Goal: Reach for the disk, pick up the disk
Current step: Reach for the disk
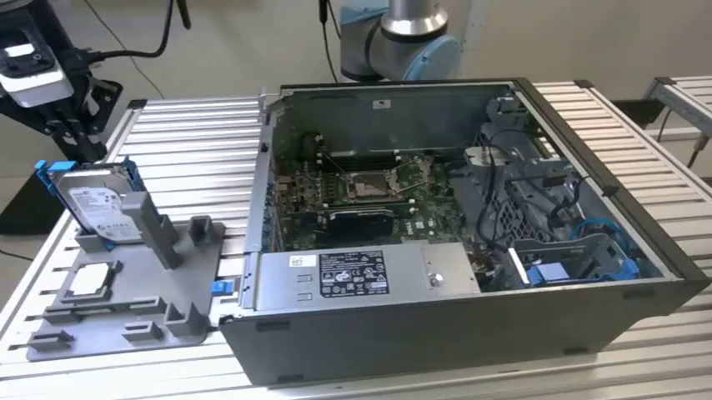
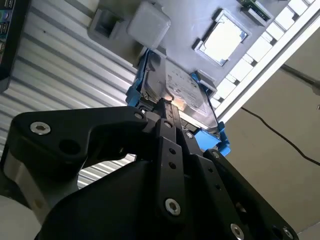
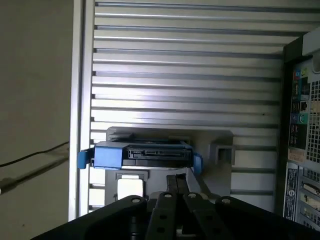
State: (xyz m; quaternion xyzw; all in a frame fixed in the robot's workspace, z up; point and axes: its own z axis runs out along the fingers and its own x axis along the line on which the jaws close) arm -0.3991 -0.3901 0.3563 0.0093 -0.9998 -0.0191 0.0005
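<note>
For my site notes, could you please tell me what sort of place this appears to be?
Probably a robotics lab bench for computer assembly work: an opened desktop computer case lies on a slatted aluminium table, a grey fixture holds the disk upright, and a robot arm stands behind it.

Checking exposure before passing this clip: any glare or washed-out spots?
Second wrist view: glare on the blue-framed silver-grey metal hard drive, small square silver chip washed out. First wrist view: bright band across the aluminium slatted table. Exterior view: even.
</note>
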